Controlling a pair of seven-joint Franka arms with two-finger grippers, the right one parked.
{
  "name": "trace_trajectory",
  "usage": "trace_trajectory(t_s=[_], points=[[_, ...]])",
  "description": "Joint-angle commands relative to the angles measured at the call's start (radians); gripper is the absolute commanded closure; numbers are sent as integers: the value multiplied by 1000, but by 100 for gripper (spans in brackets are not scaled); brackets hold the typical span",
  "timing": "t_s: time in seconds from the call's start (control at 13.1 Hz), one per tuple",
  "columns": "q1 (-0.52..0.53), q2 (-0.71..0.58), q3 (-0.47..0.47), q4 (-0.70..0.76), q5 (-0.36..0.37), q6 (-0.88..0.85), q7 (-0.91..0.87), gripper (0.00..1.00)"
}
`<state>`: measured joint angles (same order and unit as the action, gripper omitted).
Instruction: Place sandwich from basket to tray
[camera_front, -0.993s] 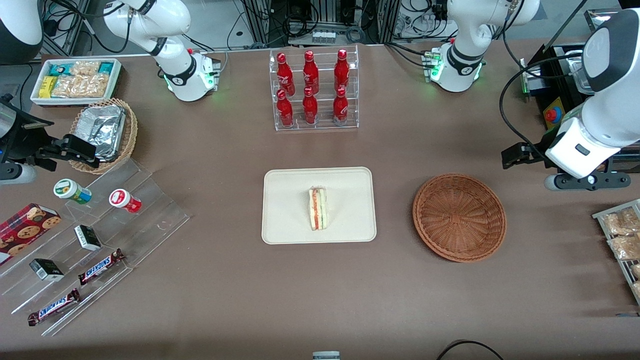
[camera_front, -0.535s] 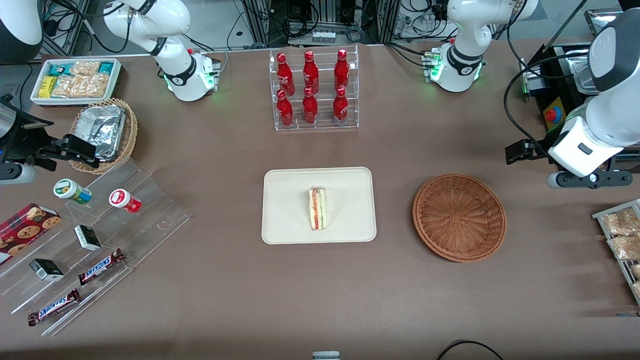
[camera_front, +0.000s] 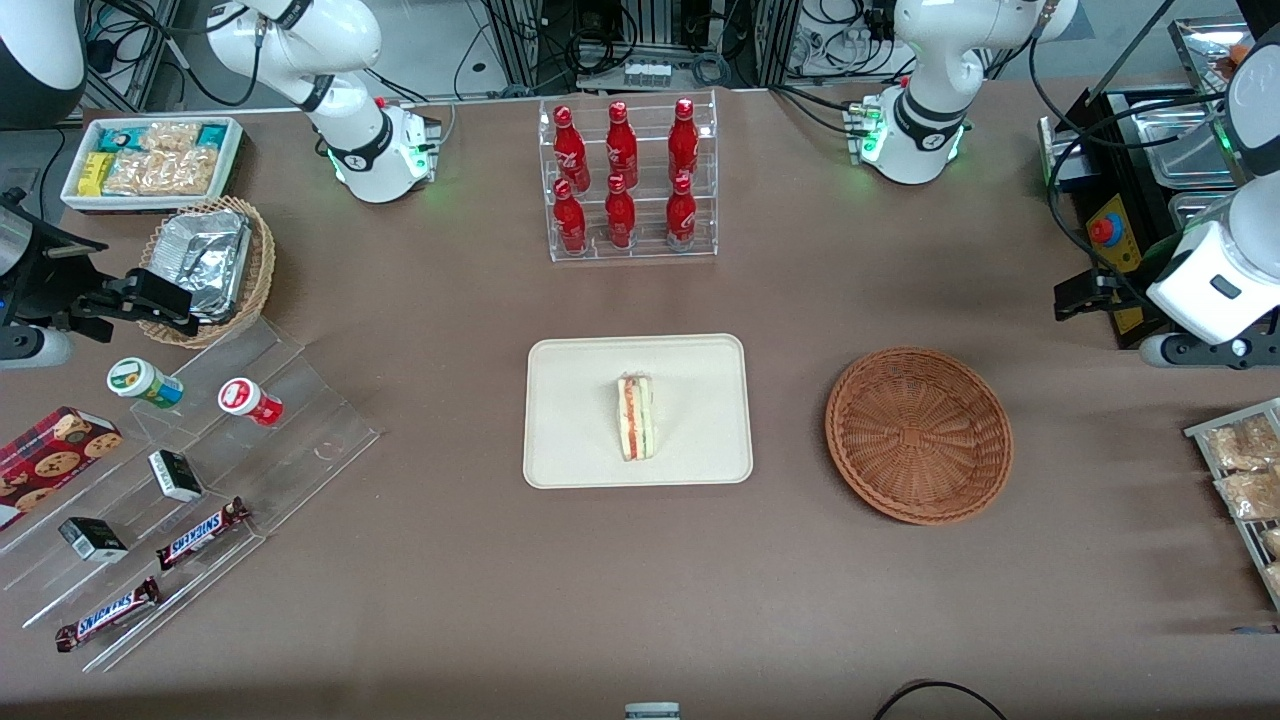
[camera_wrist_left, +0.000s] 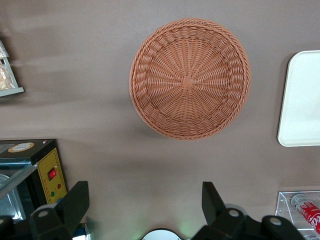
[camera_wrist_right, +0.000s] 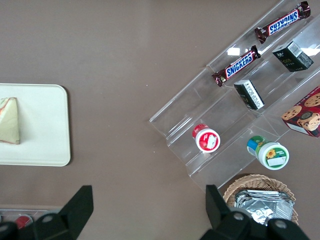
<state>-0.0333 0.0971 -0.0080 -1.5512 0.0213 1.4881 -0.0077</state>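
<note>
1. Left arm's gripper (camera_wrist_left: 145, 210): fingers (camera_wrist_left: 75, 202) spread wide, nothing between them, held up above the table at the working arm's end, off to the side of the basket (camera_front: 919, 435).
2. In the front view the gripper (camera_front: 1085, 297) sits farther from the front camera than the basket and farther toward the working arm's end, beside a black box with a red button (camera_front: 1102, 229).
3. Basket (camera_wrist_left: 190, 78): round, shallow, reddish-brown wicker, nothing inside, flat on the brown table (camera_front: 820, 610). Well apart from the gripper, no contact.
4. Tray (camera_front: 570, 400): cream-white rectangle, rounded corners, low rim. Near the basket, on its parked-arm side, with a strip of table between them. One edge of the tray (camera_wrist_left: 302, 100) shows in the left wrist view.
5. Sandwich (camera_front: 636, 417): small pale tan bread wedge, red-orange and green filling stripe along the cut edge. Lies on the tray, about at its middle, not touching the rim. Well apart from the gripper, with the basket between them.
6. Right wrist view: sandwich (camera_wrist_right: 10, 121) flat on the tray (camera_wrist_right: 47, 130).
7. Clear rack of red bottles (camera_front: 625, 180): farther from the front camera than the tray.
</note>
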Motion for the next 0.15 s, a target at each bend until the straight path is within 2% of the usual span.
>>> trace_trajectory(t_s=[0.0,0.08], points=[[-16,-5,8,10,12,-17,-56,1],[-16,-5,9,5,15,-12,-70,1]])
